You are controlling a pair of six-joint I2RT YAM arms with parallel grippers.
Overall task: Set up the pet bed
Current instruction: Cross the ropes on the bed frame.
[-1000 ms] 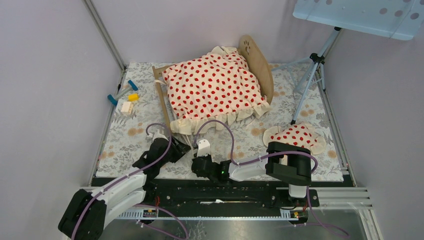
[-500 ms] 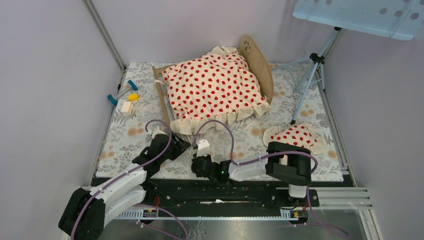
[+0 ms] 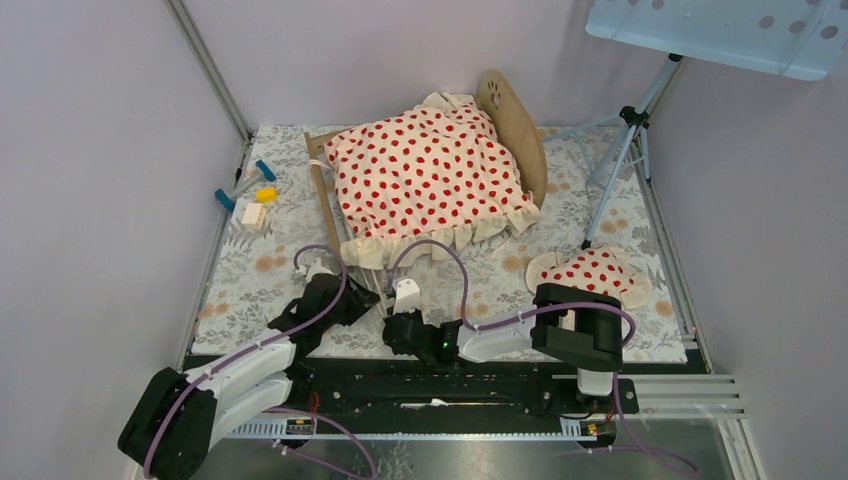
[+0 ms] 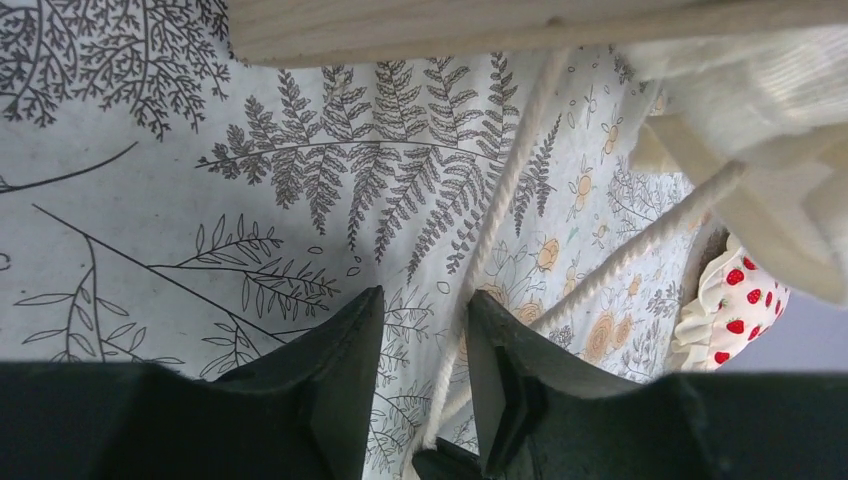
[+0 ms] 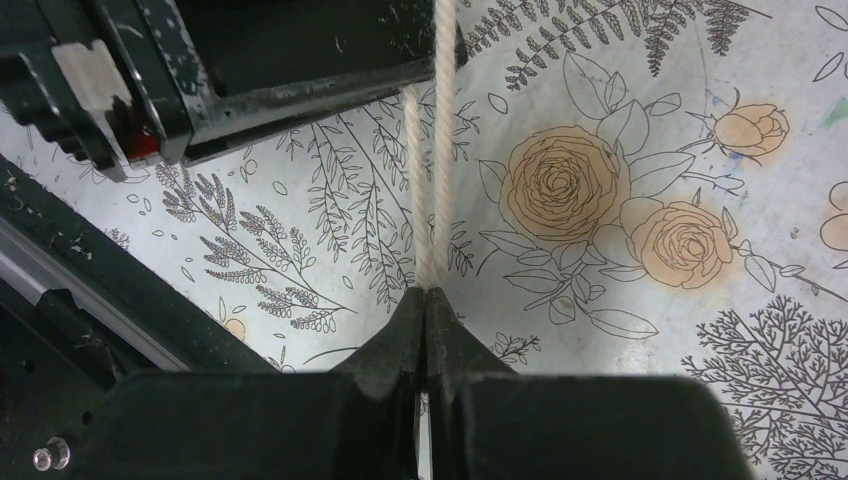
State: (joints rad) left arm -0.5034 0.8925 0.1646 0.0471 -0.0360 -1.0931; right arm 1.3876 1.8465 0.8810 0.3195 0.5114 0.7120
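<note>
Overhead view. Pet bed [image 3: 512, 118] stands at the back centre of the floral table cover [image 3: 250, 290], its rounded end board rising at the far right end. A cream red-dotted blanket [image 3: 430, 175] is spread across it, hiding the mattress. The matching pillow [image 3: 592, 272] lies apart on the cover, near the right arm's base, so it is not yet on the bed. Left gripper [image 3: 362, 300] and right gripper [image 3: 395, 308] sit just beside each other, in front of the bed's near end. Some small blue and yellow pieces [image 3: 245, 195] lie at the left edge, well apart from the work.

Left wrist view. A cream cord [image 4: 500, 210] runs down from under the bed's wooden rail [image 4: 480, 25] and passes through the gap between the left fingers [image 4: 340, 370]. The jaws stand apart and do not pinch it. Judged: the left gripper is placed astride the cord in order to take it.

Right wrist view. Two strands of the same cord meet at the right fingertips [image 5: 400, 340], which are clenched tight on them. The strands run straight and look taut, so this grip probably keeps them steady for the other arm. What the cord does for the bed cannot be told.
</note>
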